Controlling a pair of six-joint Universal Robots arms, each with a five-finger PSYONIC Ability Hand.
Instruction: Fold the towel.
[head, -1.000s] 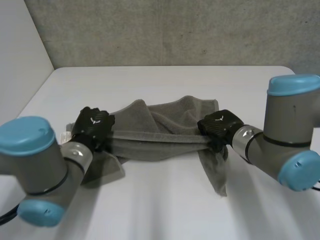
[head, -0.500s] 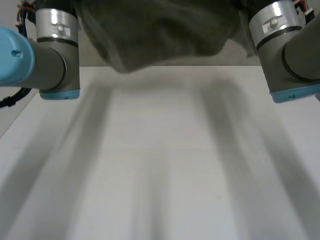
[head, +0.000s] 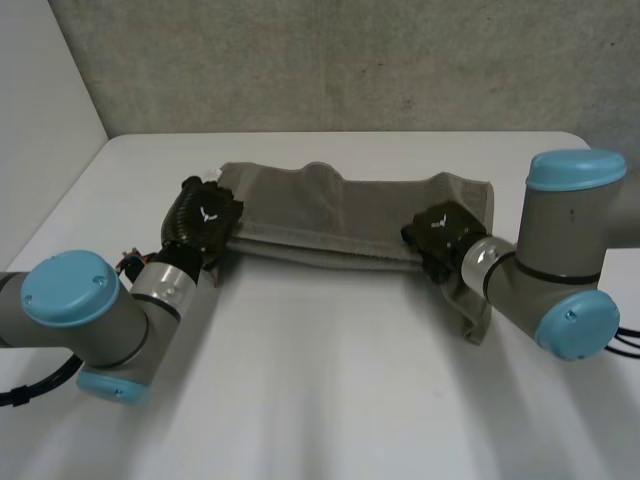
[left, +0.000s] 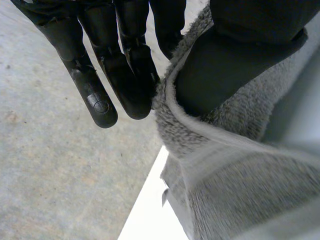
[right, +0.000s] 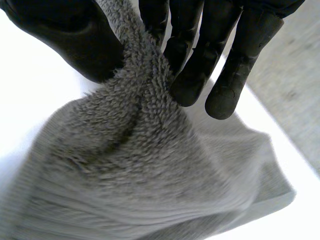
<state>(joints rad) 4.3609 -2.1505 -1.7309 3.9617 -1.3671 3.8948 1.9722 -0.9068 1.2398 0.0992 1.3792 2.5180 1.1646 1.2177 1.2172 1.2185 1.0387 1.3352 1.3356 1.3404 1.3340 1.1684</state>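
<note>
A grey towel lies stretched across the far half of the white table, folded lengthwise. At its left end my left hand is shut on it; the left wrist view shows the towel's hem pinched between the thumb and the fingers. My right hand is shut on the towel's right end, where a flap hangs toward the near side. In the right wrist view the towel is bunched between thumb and fingers.
A grey wall rises behind the table's far edge. A white wall stands at the left. Both arms reach in from the near corners, with bare table between them.
The towel was lifted high off the table, then set down farther back and spread flatter. Both hands kept their hold and now sit farther from me.
</note>
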